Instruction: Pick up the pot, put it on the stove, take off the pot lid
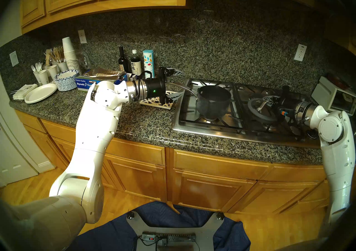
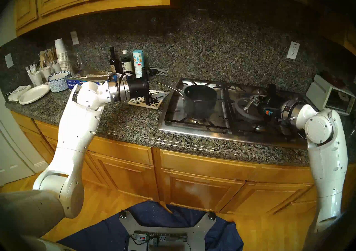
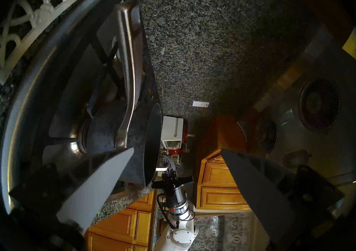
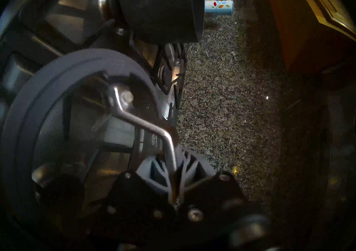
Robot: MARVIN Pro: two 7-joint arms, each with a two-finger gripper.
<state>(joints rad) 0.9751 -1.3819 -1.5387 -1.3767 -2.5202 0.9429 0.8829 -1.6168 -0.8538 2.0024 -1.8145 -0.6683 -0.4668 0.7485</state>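
Left hand [image 1: 174,85] hangs open left of the pot [image 1: 213,101] on the stove [image 1: 185,110]; right of the pot, right hand [image 1: 270,100] grips the lid [image 1: 257,110] by its loop.

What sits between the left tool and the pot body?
Only the pot's own handle, reaching from the pot toward the open left tool; below it, trivet edge and stove rim. Head views show it.
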